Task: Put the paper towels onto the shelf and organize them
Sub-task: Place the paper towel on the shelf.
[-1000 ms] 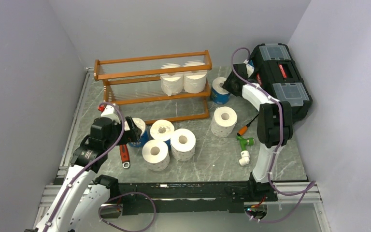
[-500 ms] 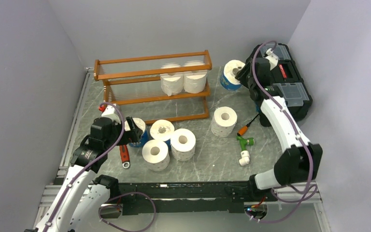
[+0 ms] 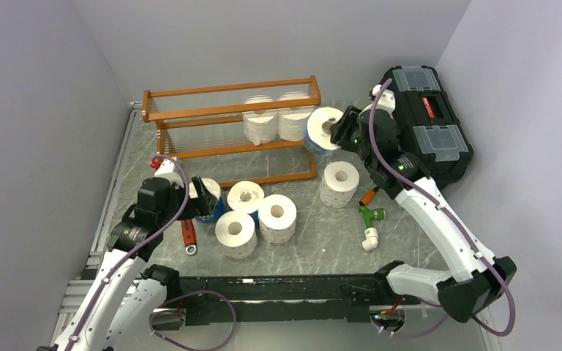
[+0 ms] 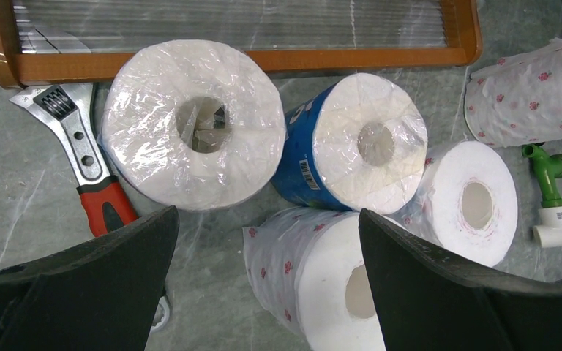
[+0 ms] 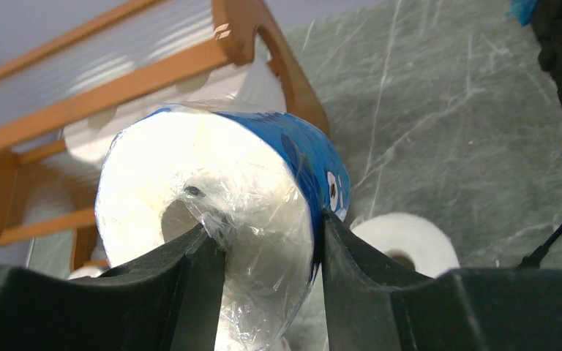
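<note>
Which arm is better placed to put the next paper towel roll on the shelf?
Right. The right end effector grips a blue-wrapped roll beside the shelf's right end; the left end effector hangs open over rolls on the table.

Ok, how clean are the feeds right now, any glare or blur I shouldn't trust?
Left wrist: sharp, with small glints on the shrink wrap of the white roll; its own dark fingers mask the lower corners. Right wrist: the blue-wrapped roll fills the near field with wrap glare, and the shelf behind looks soft. Top external: evenly lit, only faint shadows beside the loose rolls.
</note>
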Robot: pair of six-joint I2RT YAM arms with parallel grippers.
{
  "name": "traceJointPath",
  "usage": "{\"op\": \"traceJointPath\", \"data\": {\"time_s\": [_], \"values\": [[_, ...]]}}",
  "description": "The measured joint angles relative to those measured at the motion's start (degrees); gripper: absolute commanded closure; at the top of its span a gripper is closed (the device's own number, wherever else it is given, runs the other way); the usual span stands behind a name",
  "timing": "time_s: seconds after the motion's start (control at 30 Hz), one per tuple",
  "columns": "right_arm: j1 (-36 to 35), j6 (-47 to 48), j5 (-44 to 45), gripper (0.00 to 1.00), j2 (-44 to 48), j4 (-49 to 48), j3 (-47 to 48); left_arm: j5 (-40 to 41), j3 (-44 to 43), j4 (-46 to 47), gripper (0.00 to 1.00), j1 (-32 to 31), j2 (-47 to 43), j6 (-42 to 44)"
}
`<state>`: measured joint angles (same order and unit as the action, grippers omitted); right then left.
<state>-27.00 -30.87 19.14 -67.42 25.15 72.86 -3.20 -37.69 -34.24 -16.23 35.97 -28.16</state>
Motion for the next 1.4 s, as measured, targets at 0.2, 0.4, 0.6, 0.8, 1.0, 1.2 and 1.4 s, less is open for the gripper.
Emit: {"op": "traceJointPath", "data": {"time_s": [0.2,0.4,0.6,0.8,1.0,1.2,1.4], "values": [[-3.8,1.1,-0.3,0.71,1.9,3.2,-0.5,-0.1,0.0,0.6,0.01,0.0,1.0,0.0],[-5.4,2.4,-0.3,0.7,-1.4,7.3,8.0,-0.1,0.0,0.6,0.01,0.0,1.4,0.0],[-5.7,4.0,-0.3,0.7,-7.4,7.7,20.9,0.0,0.0,0.5,0.01,0.0,1.3,0.0],[-5.7,5.1,-0.7,0.7,-14.1,8.3,28.4,0.0,0.0,0.5,0.01,0.0,1.2,0.0],[-5.7,5.5,-2.4,0.7,-21.5,9.3,35.8,0.0,0.0,0.5,0.01,0.0,0.8,0.0],[-5.7,6.1,-2.9,0.7,-26.2,9.7,42.1,0.3,0.0,0.5,0.01,0.0,0.7,0.0],[-5.7,6.5,-2.7,0.7,-30.3,10.6,47.8,0.5,0.0,0.5,0.01,0.0,0.6,0.0]]}}
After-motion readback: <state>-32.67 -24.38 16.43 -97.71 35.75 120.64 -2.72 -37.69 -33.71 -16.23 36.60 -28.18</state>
